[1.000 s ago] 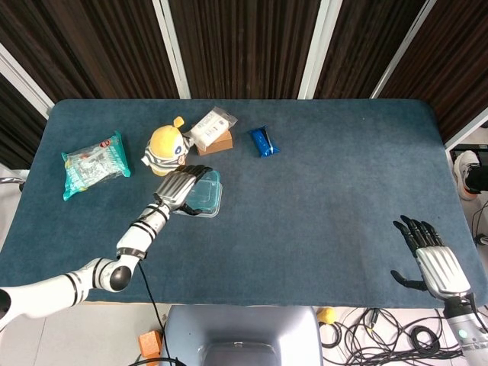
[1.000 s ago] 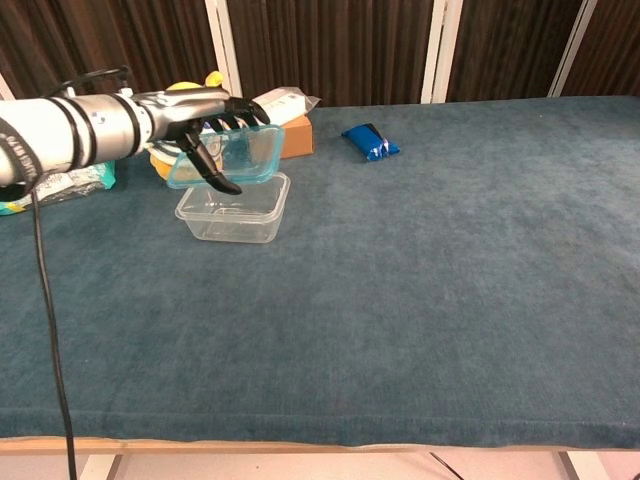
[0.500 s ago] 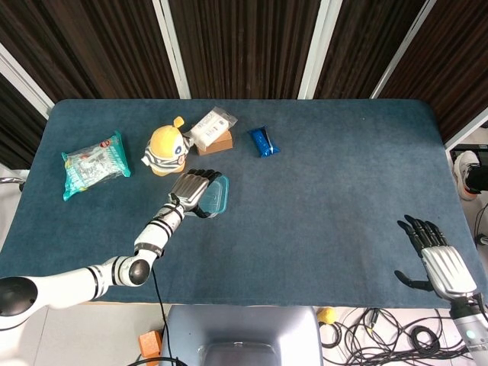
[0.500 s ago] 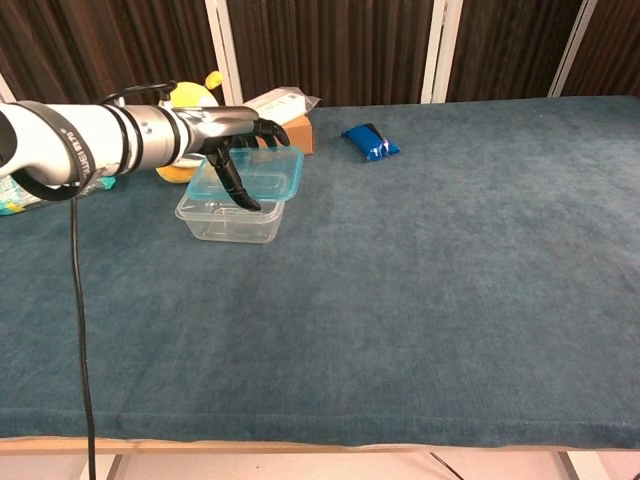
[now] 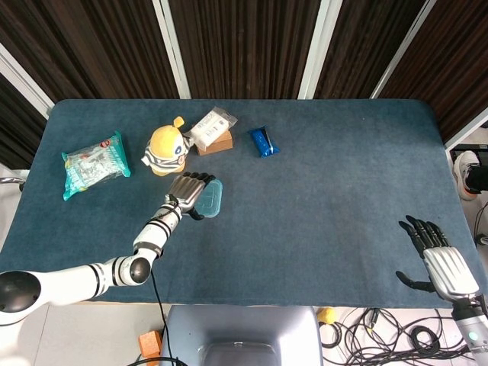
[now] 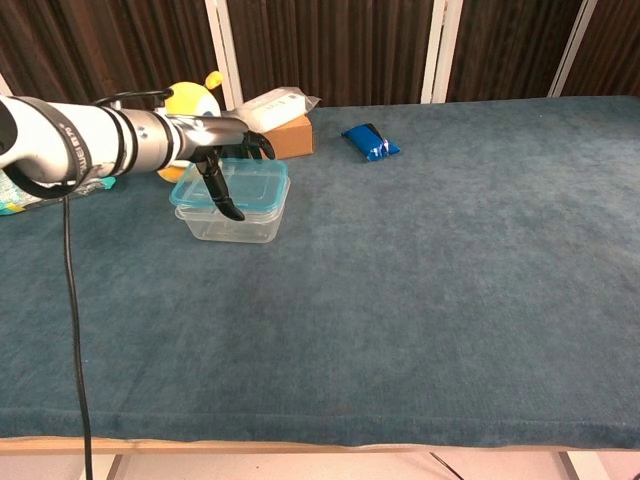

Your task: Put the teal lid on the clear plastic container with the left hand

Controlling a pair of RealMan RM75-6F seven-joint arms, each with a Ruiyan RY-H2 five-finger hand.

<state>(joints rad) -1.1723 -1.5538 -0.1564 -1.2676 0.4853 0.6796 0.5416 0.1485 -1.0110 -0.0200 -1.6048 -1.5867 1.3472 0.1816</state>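
The teal lid (image 6: 232, 184) lies on top of the clear plastic container (image 6: 234, 219), roughly level in the chest view, with its rim close to the container's rim on the near and right sides. Whether it has snapped down all round cannot be told; the far left corner is hidden by the left hand (image 6: 222, 150). That hand rests over the lid's far side with its fingers curled over the edge and the thumb hanging down in front, touching or nearly touching the lid's top. It looks to be holding the lid between thumb and fingers, though the grip is partly hidden. In the head view the left hand (image 5: 187, 194) covers most of the container, with only a teal strip (image 5: 213, 199) showing to its right.

To finish the step well, the lid's corners should be squared with the container's before any downward push, since a skewed lid would ride up on one rim. Pressure is best put near the middle or spread across the top, because the light container may slide or tip on the blue table cloth (image 6: 420, 280) if pushed at one edge. The release should be gentle, so the fingers do not drag the lid off.

The right hand (image 5: 442, 263) hovers open, fingers spread, well apart at the table's near right corner.

Just beyond the container stand a yellow plush toy (image 5: 167, 148) and a brown box (image 6: 290, 137).
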